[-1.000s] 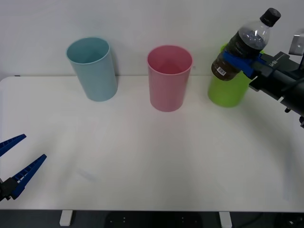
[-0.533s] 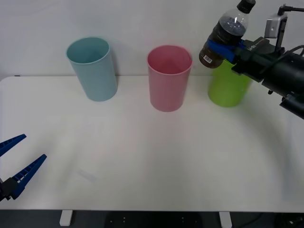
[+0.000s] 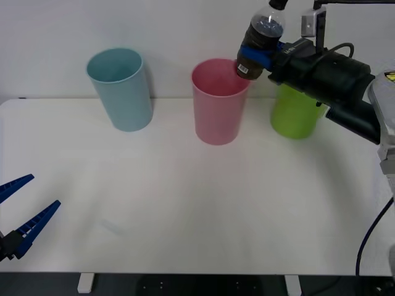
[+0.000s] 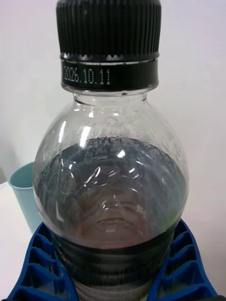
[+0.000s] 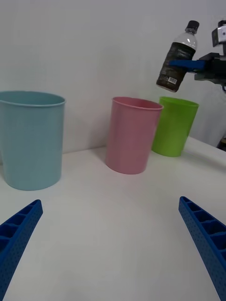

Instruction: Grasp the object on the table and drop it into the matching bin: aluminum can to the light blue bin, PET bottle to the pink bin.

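Front view is showing the white worktop (image 3: pixel 197 203) spreading across the frame, with the light blue bin (image 3: pixel 120 89), the pink bin (image 3: pixel 219 102) and a lime green bin (image 3: pixel 296 114) standing along its far edge. At upper right the right gripper (image 3: pixel 262 54) is clamping the PET bottle (image 3: pixel 258 43) around its body, holding it tilted in the air over the pink bin's right rim. At lower left the left gripper (image 3: pixel 21 213) is hanging well above the worktop's near edge with its fingers spread apart.

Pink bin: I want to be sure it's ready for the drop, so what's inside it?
The pink bin's visible inner wall looks bare pink. Its bottom is hidden by the rim, and the PET bottle, held above by the right gripper, covers the rim's right edge.
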Motion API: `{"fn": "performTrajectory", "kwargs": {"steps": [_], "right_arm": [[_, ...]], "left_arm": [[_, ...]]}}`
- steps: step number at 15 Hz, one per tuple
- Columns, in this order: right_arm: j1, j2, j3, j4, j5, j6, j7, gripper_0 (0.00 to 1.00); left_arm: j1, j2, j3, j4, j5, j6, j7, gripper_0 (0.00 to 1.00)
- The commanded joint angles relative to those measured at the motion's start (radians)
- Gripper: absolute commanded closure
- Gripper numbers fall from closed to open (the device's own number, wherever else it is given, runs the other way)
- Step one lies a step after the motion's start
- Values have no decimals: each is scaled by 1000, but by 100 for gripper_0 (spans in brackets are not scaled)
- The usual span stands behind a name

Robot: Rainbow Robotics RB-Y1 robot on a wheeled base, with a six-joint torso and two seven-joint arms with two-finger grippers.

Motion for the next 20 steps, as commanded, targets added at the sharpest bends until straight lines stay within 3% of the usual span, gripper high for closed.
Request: {"fn": "performTrajectory", "kwargs": {"steps": [1,6,9,11,12,13,14,20], "right_arm": [[-71,45,4,89,55,0,9,100],[-177,108,7,236,117,32,25,100],[-188,117,23,256,117,54,34,100],[-188,117,24,255,117,54,37,95],[-188,117,24,255,119,54,41,88],[-188,117,24,255,116,54,41,40],[-188,117,23,255,116,54,43,0],[-177,117,4,255,104,51,63,0]], "left_arm": [[0,0,0,0,0,0,0,0],[0,0,0,0,0,0,0,0],[0,0,0,0,0,0,0,0],[0,0,0,0,0,0,0,0],[0,0,0,0,0,0,0,0],[0,0,0,0,0,0,0,0],[0,0,0,0,0,0,0,0],[0,0,0,0,0,0,0,0]]}}
